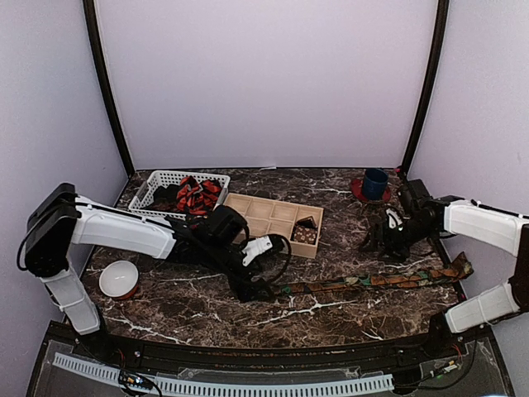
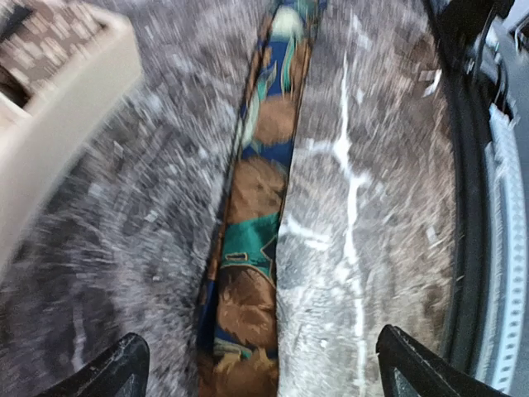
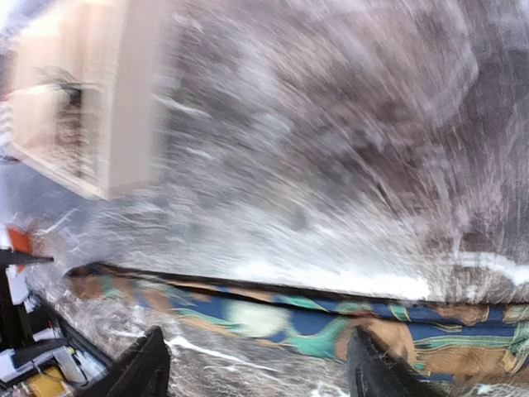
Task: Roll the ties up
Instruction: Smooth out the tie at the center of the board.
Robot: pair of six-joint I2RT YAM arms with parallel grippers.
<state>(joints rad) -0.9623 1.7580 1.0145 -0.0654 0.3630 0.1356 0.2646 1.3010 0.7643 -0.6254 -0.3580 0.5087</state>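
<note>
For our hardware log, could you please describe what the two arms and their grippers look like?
Both the left arm and right arm have smooth white shells on their links and black joint housings. The left gripper and right gripper are mostly black, with dark wedge-shaped fingertips. A thin black cable loops beside the left wrist.

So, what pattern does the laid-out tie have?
The tie shows brown-orange shapes with teal-green and blue patches; clearest in the left wrist view.
</note>
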